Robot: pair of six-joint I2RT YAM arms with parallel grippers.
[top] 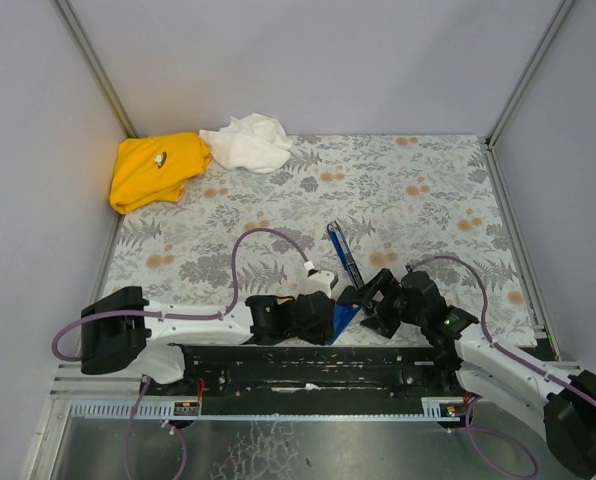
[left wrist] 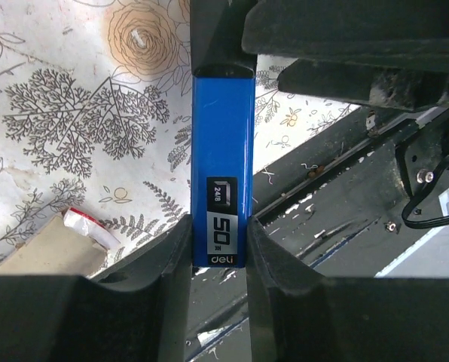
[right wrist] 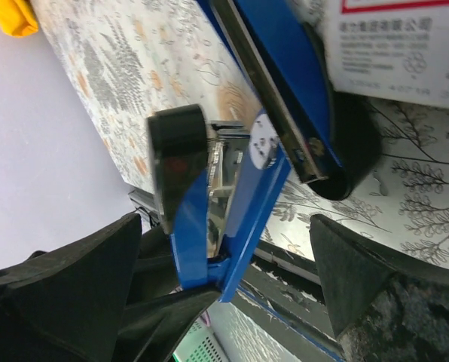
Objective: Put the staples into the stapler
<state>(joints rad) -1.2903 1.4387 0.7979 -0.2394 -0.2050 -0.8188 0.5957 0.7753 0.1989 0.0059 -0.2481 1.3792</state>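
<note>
The stapler (top: 344,258) lies swung open near the table's front edge, its long thin arm pointing away from the arms. My left gripper (top: 326,316) is shut on its bright blue top arm (left wrist: 222,151), the label end squeezed between both fingers (left wrist: 172,256). My right gripper (top: 374,300) stands open just to the right, its jaws wide on either side of the stapler's hinged blue end (right wrist: 243,211) without pinching it. The staples box (top: 321,279), whitish with red print (right wrist: 394,41), rests on the cloth beside the stapler (left wrist: 66,245). No staple strip can be made out.
A yellow cloth (top: 156,168) and a white crumpled cloth (top: 246,142) lie at the far left back of the flowered tablecloth (top: 428,190). Grey walls close in three sides. A black rail (top: 308,365) runs along the near edge below both grippers.
</note>
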